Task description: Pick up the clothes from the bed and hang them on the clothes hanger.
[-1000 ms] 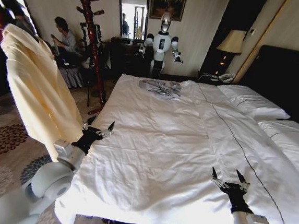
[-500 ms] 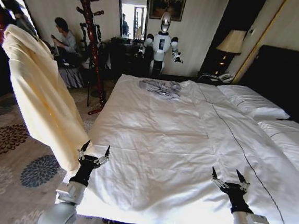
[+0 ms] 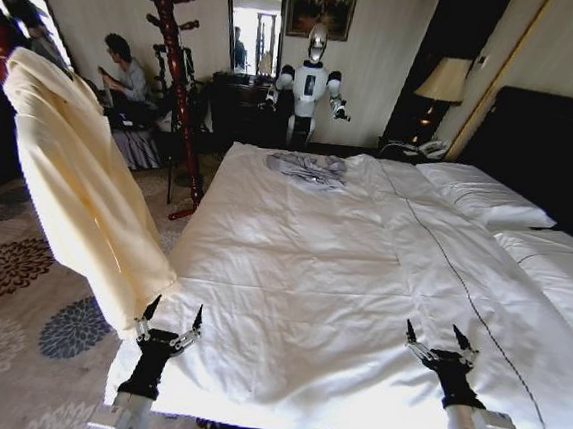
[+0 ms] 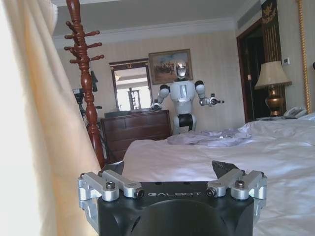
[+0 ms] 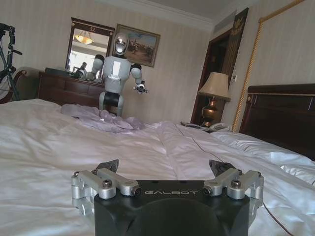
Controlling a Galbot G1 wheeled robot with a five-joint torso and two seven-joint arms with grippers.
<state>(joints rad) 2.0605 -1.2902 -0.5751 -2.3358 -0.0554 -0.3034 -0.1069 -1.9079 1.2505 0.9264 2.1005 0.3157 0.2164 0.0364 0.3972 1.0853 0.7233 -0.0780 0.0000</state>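
The clothes [image 3: 78, 186], a pale cream-yellow garment, hang free at the left of the bed [image 3: 341, 280], off the floor; in the left wrist view their fabric [image 4: 34, 123] hangs close beside the gripper. The clothes hanger is hidden. My left gripper [image 3: 169, 315] is open and holds nothing, low at the bed's near left corner, just below the garment's lower hem; its own camera shows it [image 4: 167, 169] the same way. Over the bed's near right edge my right gripper [image 3: 433, 333] stands open and holds nothing, and the right wrist view shows it [image 5: 165, 166] pointing across the sheet.
A smaller grey garment [image 3: 309, 166] lies at the bed's far end. A reddish-brown coat stand [image 3: 175, 54] rises left of the bed. Another white robot [image 3: 312, 76] stands by a dark dresser [image 4: 135, 130]. Pillows [image 3: 484, 197], the headboard [image 3: 563, 148] and a lamp [image 3: 444, 80] are on the right.
My left arm has drawn back and down from beside the hanging garment to the bed's near left corner. The garment stays hanging. The right arm has not moved.
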